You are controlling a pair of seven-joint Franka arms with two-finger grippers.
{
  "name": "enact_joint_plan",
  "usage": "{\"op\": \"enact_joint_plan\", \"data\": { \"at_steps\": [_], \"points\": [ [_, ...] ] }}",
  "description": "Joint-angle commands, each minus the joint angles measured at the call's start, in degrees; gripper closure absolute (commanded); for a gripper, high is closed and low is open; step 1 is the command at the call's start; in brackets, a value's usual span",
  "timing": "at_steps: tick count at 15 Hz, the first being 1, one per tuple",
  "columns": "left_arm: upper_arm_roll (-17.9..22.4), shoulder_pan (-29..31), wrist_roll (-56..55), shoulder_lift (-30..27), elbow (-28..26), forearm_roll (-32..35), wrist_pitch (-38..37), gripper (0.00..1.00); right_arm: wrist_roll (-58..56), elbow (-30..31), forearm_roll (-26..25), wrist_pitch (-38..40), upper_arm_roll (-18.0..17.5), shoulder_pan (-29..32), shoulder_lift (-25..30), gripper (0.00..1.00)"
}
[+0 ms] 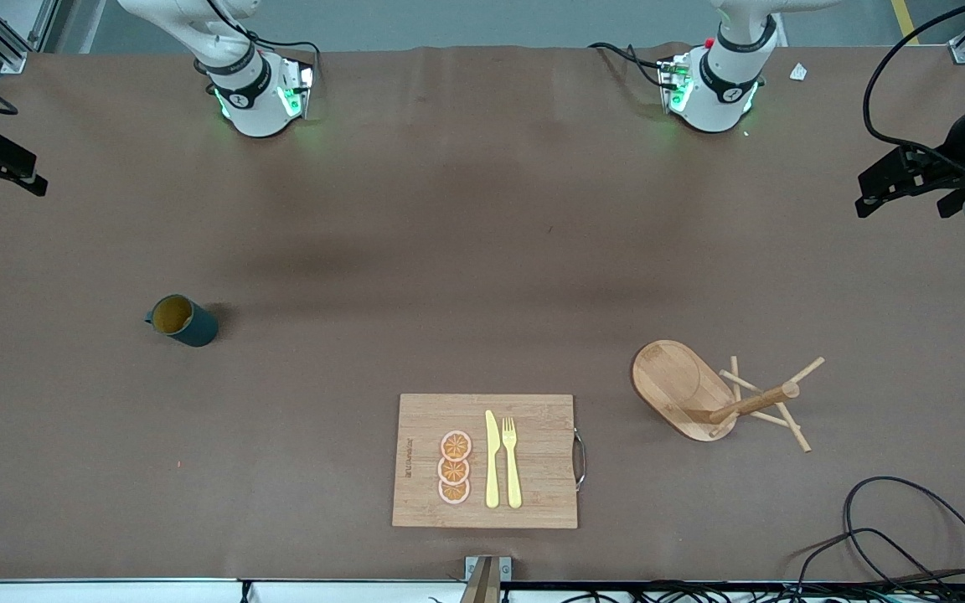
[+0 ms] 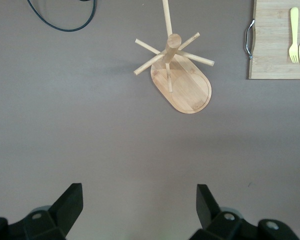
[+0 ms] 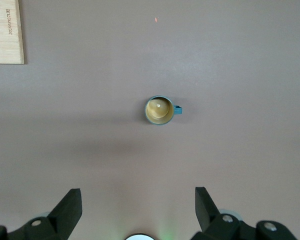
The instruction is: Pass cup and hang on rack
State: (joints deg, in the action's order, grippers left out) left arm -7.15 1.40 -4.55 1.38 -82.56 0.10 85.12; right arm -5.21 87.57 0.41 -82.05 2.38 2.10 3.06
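Note:
The cup [image 1: 183, 320] is dark teal with a mustard-yellow inside and stands upright on the brown table toward the right arm's end. In the right wrist view the cup [image 3: 160, 110] lies well below, its small handle sticking out to one side. My right gripper [image 3: 138, 200] hangs high over the table, open and holding nothing. The rack [image 1: 700, 398] is a light wooden mug tree on an oval base, toward the left arm's end. The rack [image 2: 180, 75] shows its post and thin pegs from above. My left gripper [image 2: 140, 200] is open and holding nothing, high over bare table beside the rack.
A bamboo cutting board [image 1: 533, 502] lies near the front edge, between cup and rack. It carries three orange slices [image 1: 454, 467], a yellow knife [image 1: 492, 461] and a yellow fork [image 1: 512, 461]. Black cables [image 1: 893, 536] coil at the front corner by the rack.

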Motion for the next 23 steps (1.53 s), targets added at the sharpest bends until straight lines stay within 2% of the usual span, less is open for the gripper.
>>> {"op": "enact_joint_plan", "data": {
  "at_steps": [1, 17, 19, 20, 21, 23],
  "points": [
    [-0.32, -0.08, 0.50, -0.86, -0.05, -0.01, -0.92, 0.00, 0.38, -0.12, 0.65, 0.04, -0.18, 0.01, 0.11, 0.00],
    [0.29, 0.45, 1.21, 1.52, 0.65, -0.89, -0.74, 0.00, 0.11, 0.14, 0.13, 0.13, 0.00, -0.07, -0.15, 0.00],
    [0.20, 0.36, 1.21, 1.52, 0.65, -0.89, -0.66, 0.00, 0.20, -0.29, -0.84, -0.22, -0.09, -0.16, -3.22, 0.00],
    [0.20, 0.27, 1.21, 1.60, 0.65, -0.81, -0.66, 0.00, 0.29, -0.21, -1.02, -1.26, -0.09, 0.19, -5.76, 0.00],
    [0.20, 0.10, 1.12, 1.60, 0.65, -0.80, -0.66, 0.00, 0.29, -0.56, -0.76, -1.80, 0.17, 0.80, -10.57, 0.00],
    [0.12, -0.25, 1.12, 1.60, 0.65, -0.72, -0.66, 0.00, -3.11, -0.39, -0.41, -3.64, 0.26, 2.99, -14.21, 0.00]
  ]
}}
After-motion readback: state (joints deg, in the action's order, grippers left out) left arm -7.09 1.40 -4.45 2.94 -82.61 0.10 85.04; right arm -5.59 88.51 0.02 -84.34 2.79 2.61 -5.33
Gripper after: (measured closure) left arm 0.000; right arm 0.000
